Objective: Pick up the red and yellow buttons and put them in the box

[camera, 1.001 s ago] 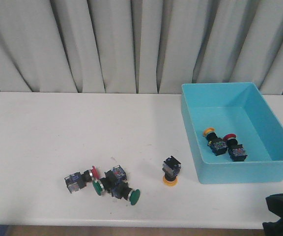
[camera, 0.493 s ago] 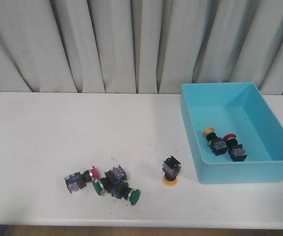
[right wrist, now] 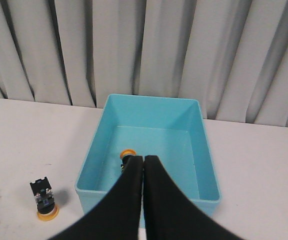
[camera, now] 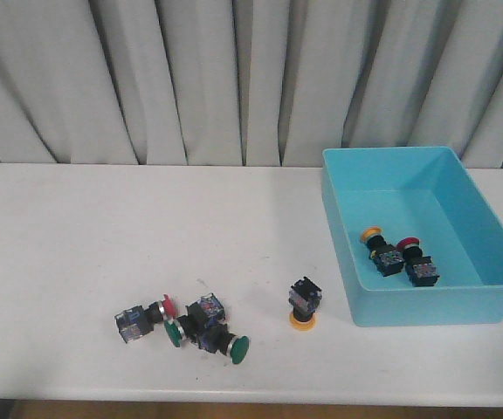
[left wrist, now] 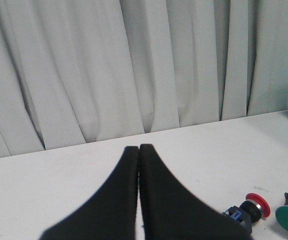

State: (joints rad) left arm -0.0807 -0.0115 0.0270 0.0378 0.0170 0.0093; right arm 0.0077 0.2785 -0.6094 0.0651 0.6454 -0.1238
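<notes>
Best, I judge, the empty, closed right end effector (right wrist: 143, 165) opens wide over the cap-down yellow button (camera: 303, 306) beside the box (camera: 422, 308), gripping its body.

You won't find any readable text, label, brand, number or sign in these views. The switch bodies near the box (camera: 426, 236) are too small and blurred for you to make out any marking, and the box walls are plain.
</notes>
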